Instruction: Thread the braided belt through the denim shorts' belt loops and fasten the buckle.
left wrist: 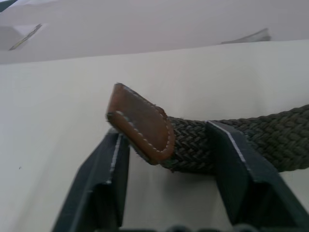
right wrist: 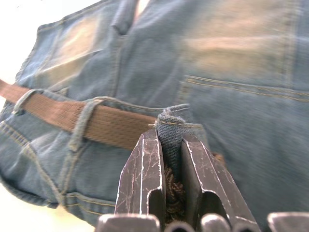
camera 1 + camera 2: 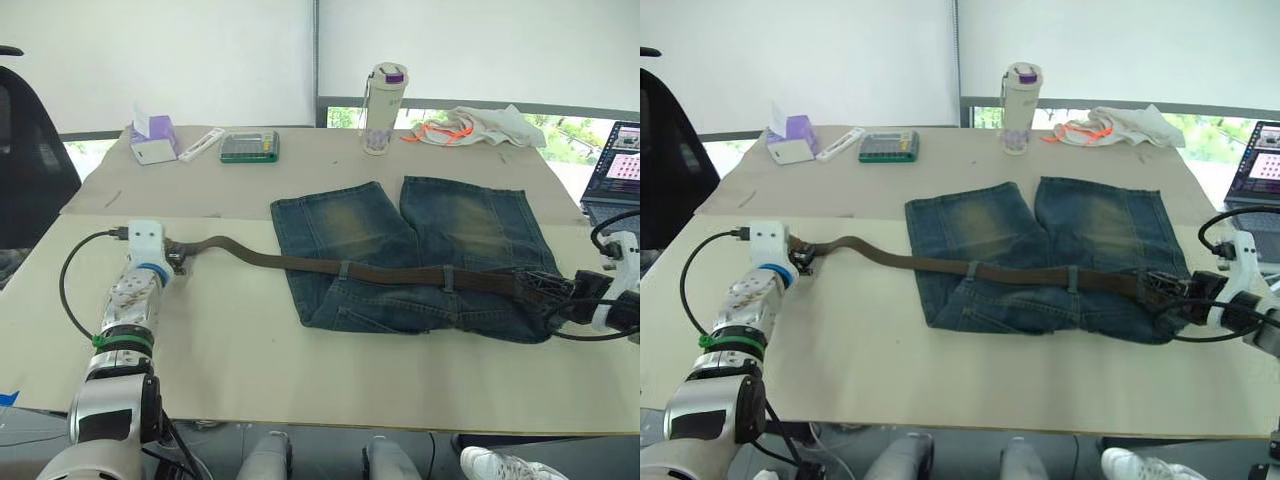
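Observation:
The denim shorts [image 3: 340, 225] lie flat at the table's centre-right, waistband nearest me. The braided belt [image 3: 400, 272] runs along the waistband under two belt loops [image 3: 343, 270], and its free end trails left across the bare table. My left gripper [image 1: 166, 145] stands open at that end, the brown leather tip [image 1: 142, 123] lying between its fingers [image 1: 108, 174]. My right gripper [image 2: 170, 159] is at the waistband's right end, shut on a pinched belt loop [image 2: 170, 128], with braided strap showing below it. I cannot make out the buckle.
Along the table's far side stand a tissue box [image 3: 152, 138], a green case with a clear lid, a bottle [image 3: 384, 108] and a white cloth with orange cord [image 3: 470, 127]. A laptop [image 3: 615, 165] sits far right. A black chair [image 3: 25, 150] is at the left.

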